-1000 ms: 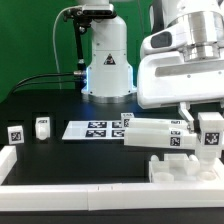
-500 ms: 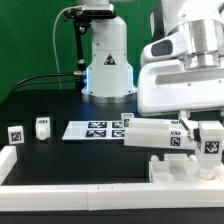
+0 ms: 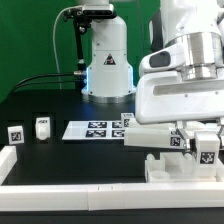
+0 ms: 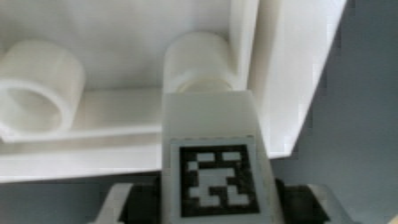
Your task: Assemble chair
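Note:
My gripper (image 3: 204, 138) hangs at the exterior view's right, shut on a small white tagged chair piece (image 3: 207, 149). In the wrist view that piece (image 4: 215, 140) sits between my dark fingers (image 4: 128, 204), its square tag facing the camera. Just below it stands a blocky white chair part (image 3: 174, 168) with two hollow round sockets. The held piece is right over one socket; I cannot tell whether they touch. A long white tagged panel (image 3: 150, 134) lies beside it.
The marker board (image 3: 92, 128) lies mid-table. Two small tagged white pieces (image 3: 15, 133) (image 3: 42, 126) stand at the exterior view's left. White border rails (image 3: 90, 193) run along the front and left. The robot base (image 3: 107, 65) stands at the back.
The gripper has come down and slightly toward the exterior view's left with the tagged piece, closer to the socketed part. Its grip has not changed.

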Action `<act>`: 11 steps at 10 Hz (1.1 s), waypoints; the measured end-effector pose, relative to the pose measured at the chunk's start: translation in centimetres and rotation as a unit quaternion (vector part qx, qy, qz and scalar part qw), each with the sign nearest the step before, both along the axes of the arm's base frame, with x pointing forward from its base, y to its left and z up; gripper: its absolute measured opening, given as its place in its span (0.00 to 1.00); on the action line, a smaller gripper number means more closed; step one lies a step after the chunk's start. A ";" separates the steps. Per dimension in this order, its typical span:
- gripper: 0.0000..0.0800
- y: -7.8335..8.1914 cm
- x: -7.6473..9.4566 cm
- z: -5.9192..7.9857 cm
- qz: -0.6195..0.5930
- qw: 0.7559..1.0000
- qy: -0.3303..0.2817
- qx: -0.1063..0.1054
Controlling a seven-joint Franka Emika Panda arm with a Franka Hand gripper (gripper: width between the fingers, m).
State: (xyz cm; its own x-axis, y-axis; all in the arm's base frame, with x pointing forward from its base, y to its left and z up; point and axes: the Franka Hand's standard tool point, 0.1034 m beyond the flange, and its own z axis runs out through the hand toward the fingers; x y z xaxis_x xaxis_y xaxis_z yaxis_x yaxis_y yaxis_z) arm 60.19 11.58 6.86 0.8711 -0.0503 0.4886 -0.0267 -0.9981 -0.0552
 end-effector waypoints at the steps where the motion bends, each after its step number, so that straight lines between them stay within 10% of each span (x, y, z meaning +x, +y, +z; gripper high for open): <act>1: 0.36 0.0 0.0 0.0 0.000 1.000 -0.004 -0.001; 4: 0.36 0.0 -0.1 -0.2 0.000 1.000 0.004 0.000; 5: 0.68 -0.1 0.0 0.0 -0.001 1.000 0.024 0.003; 6: 0.78 -0.6 0.8 1.0 -0.007 0.999 0.039 0.008; 11: 0.81 0.1 0.5 0.2 -0.026 0.978 0.205 0.037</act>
